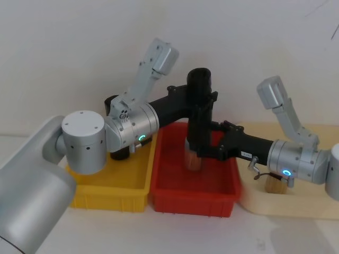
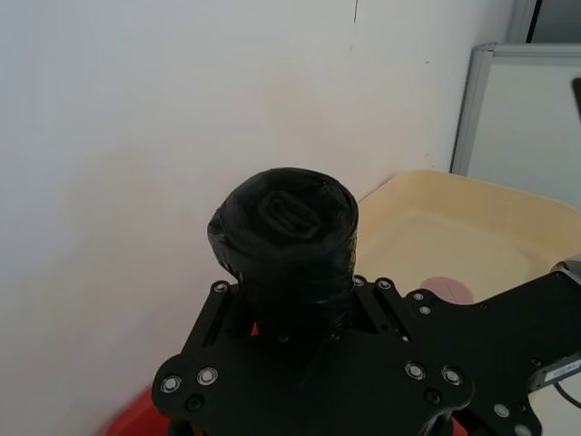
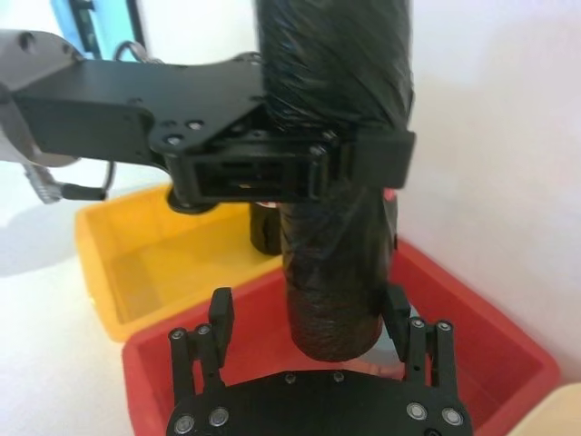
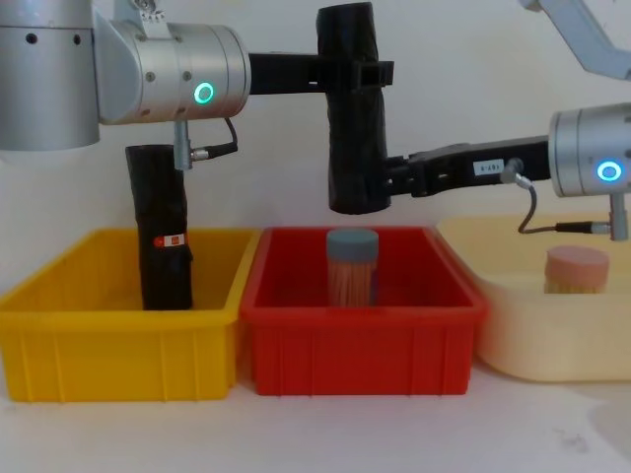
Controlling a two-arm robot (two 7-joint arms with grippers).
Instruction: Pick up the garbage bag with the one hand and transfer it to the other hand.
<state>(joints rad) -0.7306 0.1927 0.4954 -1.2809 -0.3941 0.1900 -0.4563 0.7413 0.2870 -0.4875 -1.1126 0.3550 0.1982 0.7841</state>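
Left gripper (image 4: 353,74) pinches the bag (image 4: 357,148) near its top; right gripper (image 3: 308,313), jaws spread, flanks its lower end, contact hard to make out

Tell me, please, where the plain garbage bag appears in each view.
Head view: garbage bag upright at centre, above the red bin, in the left gripper.
Left wrist view: garbage bag at centre, top end facing the camera.
Right wrist view: garbage bag centre, lower end inside the open right gripper.
Chest view: garbage bag top centre, upright.
Shared landmark: the red bin beneath it.
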